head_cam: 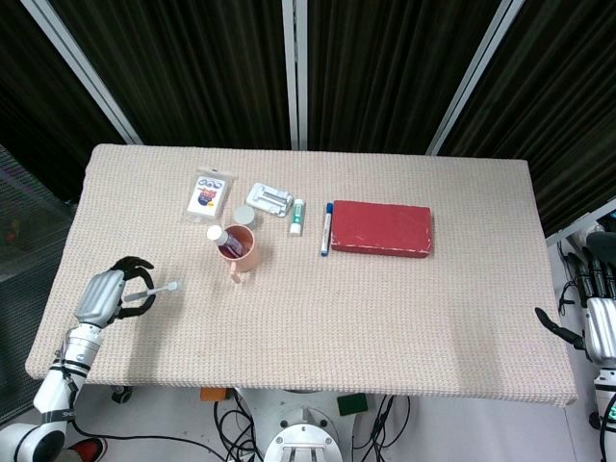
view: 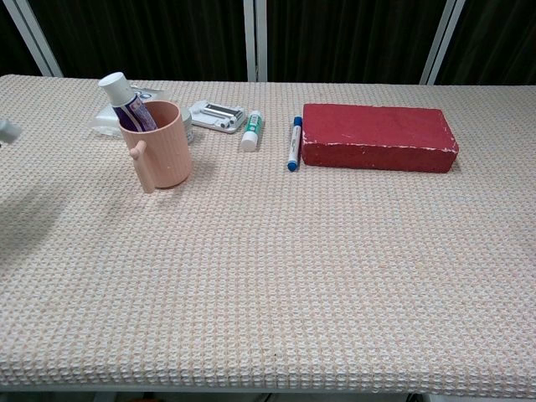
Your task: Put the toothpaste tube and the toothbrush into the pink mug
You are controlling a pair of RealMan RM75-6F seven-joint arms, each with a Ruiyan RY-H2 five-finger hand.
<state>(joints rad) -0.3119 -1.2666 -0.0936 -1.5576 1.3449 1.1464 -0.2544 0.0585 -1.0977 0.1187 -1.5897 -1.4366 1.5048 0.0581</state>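
The pink mug (head_cam: 240, 250) (view: 158, 145) stands left of centre on the table, handle toward the front. The toothpaste tube (head_cam: 220, 237) (view: 126, 100) leans inside it, white cap up. My left hand (head_cam: 104, 295) holds the white toothbrush (head_cam: 158, 289) above the table's left front edge, well left of the mug, with the brush head pointing right. In the chest view only the brush tip (view: 5, 129) shows at the left border. My right hand (head_cam: 597, 313) hangs off the table's right side, fingers apart, holding nothing.
A red box (head_cam: 381, 228) (view: 378, 136) lies right of centre, with a blue-capped marker (head_cam: 325, 227) (view: 293, 142) and a small white tube (head_cam: 297, 216) (view: 250, 131) beside it. Behind the mug lie a white blister pack (head_cam: 269, 199) and a sachet (head_cam: 211, 193).
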